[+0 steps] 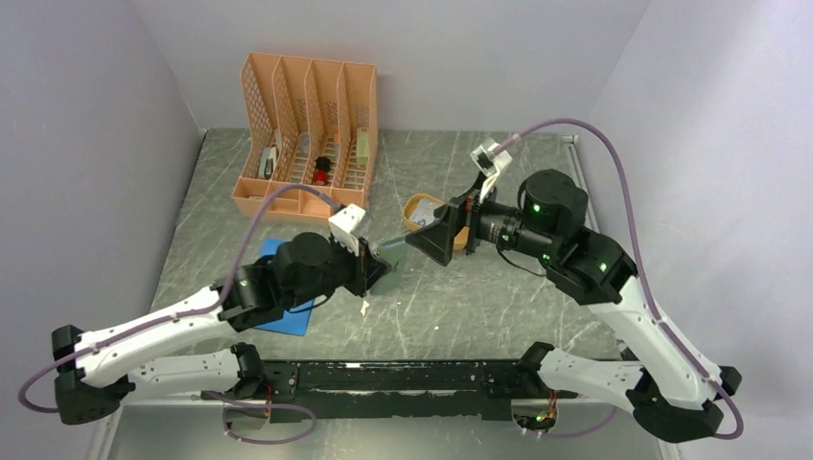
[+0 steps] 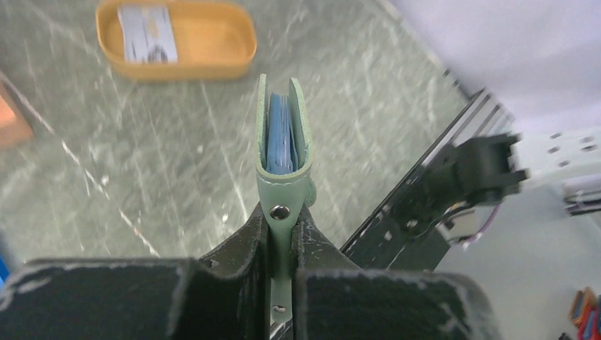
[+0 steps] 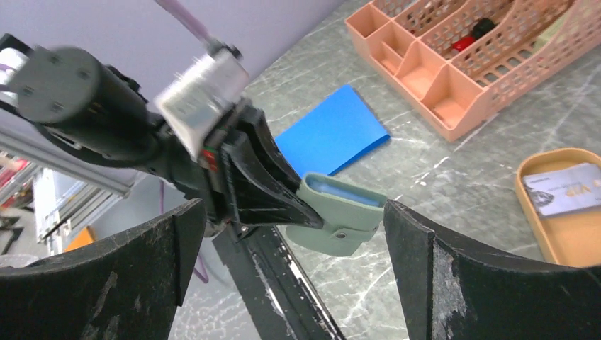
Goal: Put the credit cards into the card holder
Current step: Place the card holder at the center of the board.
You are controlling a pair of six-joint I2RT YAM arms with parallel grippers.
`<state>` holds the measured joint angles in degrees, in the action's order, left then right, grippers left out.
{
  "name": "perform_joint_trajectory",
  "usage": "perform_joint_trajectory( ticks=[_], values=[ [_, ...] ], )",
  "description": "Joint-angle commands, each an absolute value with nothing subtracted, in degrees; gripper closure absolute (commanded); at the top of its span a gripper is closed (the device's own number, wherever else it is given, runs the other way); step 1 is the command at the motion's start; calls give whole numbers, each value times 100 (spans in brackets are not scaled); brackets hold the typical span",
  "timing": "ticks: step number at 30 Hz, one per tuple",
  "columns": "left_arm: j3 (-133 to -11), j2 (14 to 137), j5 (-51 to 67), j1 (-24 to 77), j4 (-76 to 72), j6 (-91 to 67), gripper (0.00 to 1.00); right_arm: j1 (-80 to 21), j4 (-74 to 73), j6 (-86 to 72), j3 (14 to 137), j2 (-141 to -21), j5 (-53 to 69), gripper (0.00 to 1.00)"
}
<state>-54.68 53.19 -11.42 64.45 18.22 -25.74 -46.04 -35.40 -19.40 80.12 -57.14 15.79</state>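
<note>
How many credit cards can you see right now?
1. A credit card lies in the mustard-yellow oval tray. Others may sit beneath it or inside the green card holder gripped by the left tool; that cannot be seen.

No legible text; dark print on credit card (image 2: pixel 147 33) in yellow tray (image 2: pixel 186 69) too blurred to read.

card holder (image 2: pixel 283 190) tab hidden in left gripper (image 2: pixel 282 230) (partly), card (image 3: pixel 567 190) unreadable
</note>
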Motion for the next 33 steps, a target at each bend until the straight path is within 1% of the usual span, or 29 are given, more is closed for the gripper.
perform_joint_trajectory(
  ticks=[1,5,8,11,15,16,20,24,25,27,28,30,33],
  values=[
    [-4684,5464,-831,6469,976,-3020,95,-4587,-3015,-1971,7358,-5221,783,0],
    [-3803,5895,-292,6453,-9,-3363,95,-4588,-2538,-2095,6694,-4944,272,0],
    [-3348,6513,19,6403,-805,-3586,95,-4588,-2513,-2203,6451,-4971,33,0],
    [-3247,7184,288,6227,-1182,-3544,95,-4588,-2430,-2310,6239,-4992,15,0],
    [-3190,7852,452,5943,-1316,-3499,95,-4588,-2377,-2368,6098,-4958,97,0],
    [-3164,7971,452,5890,-1299,-3523,91,-4588,-2398,-2368,6081,-4951,101,0],
    [-3069,8201,355,5736,-1054,-3546,59,-4589,-2476,-2331,6020,-4880,5,0],
    [-3200,7861,16,5731,-384,-3536,32,-4587,-2514,-2291,5990,-4857,-141,0],
    [-3283,7726,-242,5733,-128,-3549,25,-4588,-2526,-2285,6000,-4864,-167,0],
    [-3542,7444,-618,5735,477,-3578,16,-4588,-2531,-2269,6016,-4882,-222,0],
    [-3678,7293,-779,5738,739,-3619,14,-4587,-2531,-2267,6020,-4886,-272,0],
    [-3918,6947,-1101,5732,1269,-3711,12,-4588,-2542,-2284,6033,-4879,-458,0],
    [-4198,6335,-1521,5731,1704,-3732,11,-4588,-2622,-2483,6057,-4898,-1081,0]
  ],
)
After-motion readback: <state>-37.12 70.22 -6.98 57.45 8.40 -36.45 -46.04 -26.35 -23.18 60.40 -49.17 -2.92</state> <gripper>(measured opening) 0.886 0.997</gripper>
